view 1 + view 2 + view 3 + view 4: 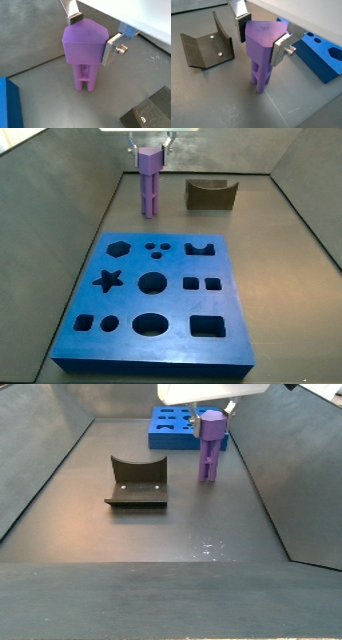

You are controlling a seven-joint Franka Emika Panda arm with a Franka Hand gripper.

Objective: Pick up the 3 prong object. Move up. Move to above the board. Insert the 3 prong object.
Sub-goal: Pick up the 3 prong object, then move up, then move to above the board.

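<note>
**Peg gripped at the top, prongs near the floor: where it can slip**

The board (156,296) lies flat on the grey floor, well apart from the peg, its three small dot holes near the far edge in a side view. The likeliest failure sits there: the prongs must meet those dots squarely, and any twist of the peg in the grip would leave them riding on the blue face instead of dropping in.

The fixture (135,482) stands beside the travel path; a low carry could clip it, so height comes first.

The 3 prong object (263,52) stands upright, its foot at or just above the floor; I cannot tell which. The gripper (93,37) has its jaws clenched on the peg's rounded-triangular head, the fingers (280,49) flat against opposite faces. The hold is high and the peg long, so a bump at the prong end could lever it askew.
</note>
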